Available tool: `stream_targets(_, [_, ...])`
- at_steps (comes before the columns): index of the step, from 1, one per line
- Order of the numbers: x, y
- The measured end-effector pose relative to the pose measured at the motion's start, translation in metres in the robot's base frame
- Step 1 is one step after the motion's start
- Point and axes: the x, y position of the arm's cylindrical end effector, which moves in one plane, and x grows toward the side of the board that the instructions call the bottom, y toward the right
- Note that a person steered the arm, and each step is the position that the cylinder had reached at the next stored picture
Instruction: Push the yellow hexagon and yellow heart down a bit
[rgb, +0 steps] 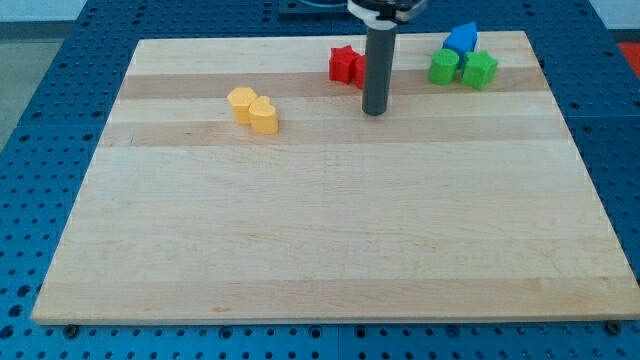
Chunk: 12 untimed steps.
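The yellow hexagon (241, 101) and the yellow heart (264, 116) sit touching each other in the upper left part of the wooden board (320, 250), the heart to the lower right of the hexagon. My tip (375, 111) rests on the board to the view's right of the heart, about a hundred pixels away and touching neither yellow block. The rod rises straight up from it and partly hides a red block (345, 64) behind it.
The red block lies near the board's top edge, just left of the rod. At the top right a blue block (461, 39) stands above two green blocks (444, 67) (479, 70). A blue perforated table (40, 120) surrounds the board.
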Motion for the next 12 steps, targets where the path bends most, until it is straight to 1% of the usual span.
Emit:
stream_targets(2, [-0.002,-0.002])
stream_targets(3, [-0.015,-0.009])
stream_targets(4, [-0.031,-0.028])
stream_targets(6, [-0.033,-0.115])
stream_targets(8, [-0.039,-0.186])
stream_targets(10, [-0.039,-0.217])
stream_targets(11, [-0.039,-0.217])
stream_targets(12, [-0.03,-0.217])
